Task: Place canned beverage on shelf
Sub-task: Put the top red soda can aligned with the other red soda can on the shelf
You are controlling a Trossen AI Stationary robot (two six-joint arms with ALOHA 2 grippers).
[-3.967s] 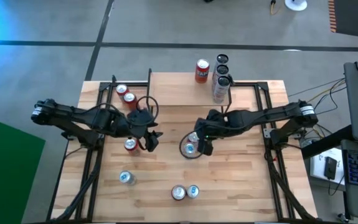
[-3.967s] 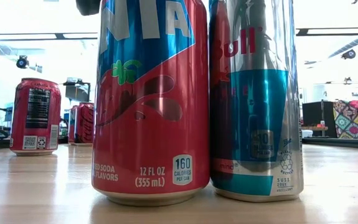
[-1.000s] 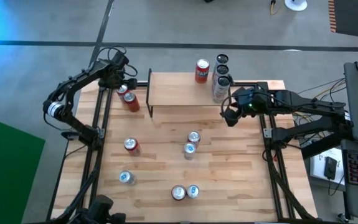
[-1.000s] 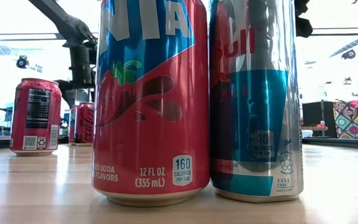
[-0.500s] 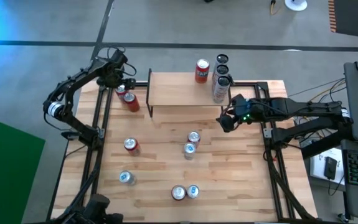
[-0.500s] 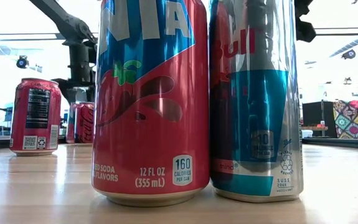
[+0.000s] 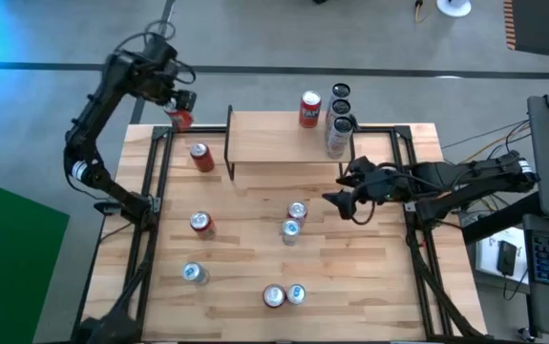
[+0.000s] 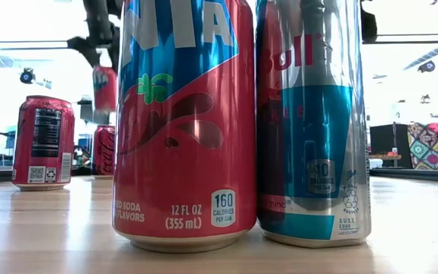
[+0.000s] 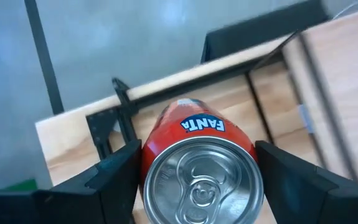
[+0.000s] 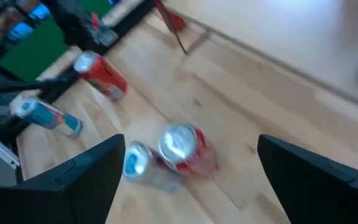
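Observation:
My left gripper [image 7: 179,103] is raised above the table's far left corner, shut on a red Fanta can [image 9: 198,163], which in the low view hangs as a red can [image 8: 105,88] in the air. The shelf [image 7: 274,153], a light-wood plank top, stands at the far middle and carries a red can [image 7: 310,109] and three tall cans [image 7: 338,134]. My right gripper [image 7: 339,203] hovers open just near of the shelf's right end, above a red can [image 10: 182,146] and a blue can [image 10: 140,162] on the table. My left gripper pinches the Fanta can's round side [image 9: 150,149], close under its top rim, between its two fingers [image 9: 113,180]. The fingers come from above, slanting down. The can hangs upright, top up, lifted clear of the table.
A red can [image 7: 200,156] stands left of the shelf. More cans stand on the table: one red [image 7: 200,224], one blue [image 7: 194,273], a pair [image 7: 284,294] near the front edge. Black frame rails [image 7: 150,191] run along both table sides.
My left gripper has risen from the table's far left with the red Fanta can, which now hangs clear; the neighbouring red can stayed put. My right gripper has swung from above the middle cans toward the shelf's right end, rising.

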